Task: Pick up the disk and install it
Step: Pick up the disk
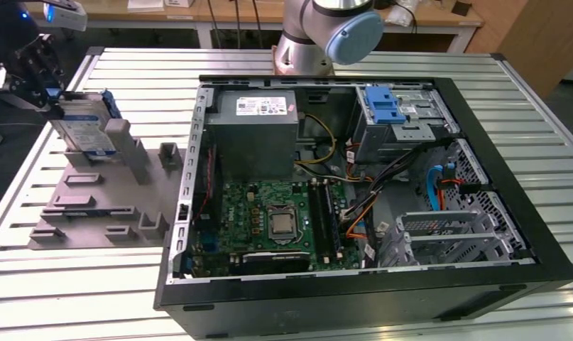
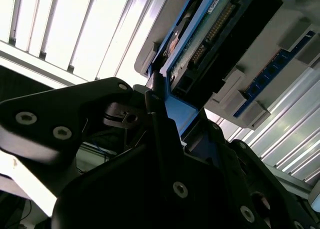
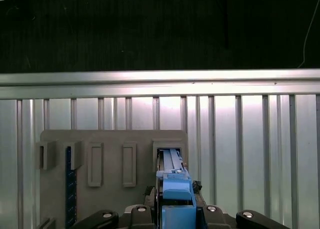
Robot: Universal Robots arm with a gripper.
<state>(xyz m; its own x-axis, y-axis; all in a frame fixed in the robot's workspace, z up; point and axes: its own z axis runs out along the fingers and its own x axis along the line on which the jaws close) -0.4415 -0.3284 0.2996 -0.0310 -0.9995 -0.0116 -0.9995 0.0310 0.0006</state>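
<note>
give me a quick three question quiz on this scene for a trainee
1. True or false: the disk already sits inside the computer case.
2. The gripper is closed on: A) a ribbon cable B) the disk's blue frame C) the motherboard fan
3. Fill in: the disk stands upright in the grey ____ on the slatted table.
Key: 1 false; 2 B; 3 holder.

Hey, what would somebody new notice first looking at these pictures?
The open black computer case dominates the slatted table in the exterior view, its green motherboard exposed. At that view's left, the gripper is closed on the disk, which stands upright in a grey fixture.
</note>
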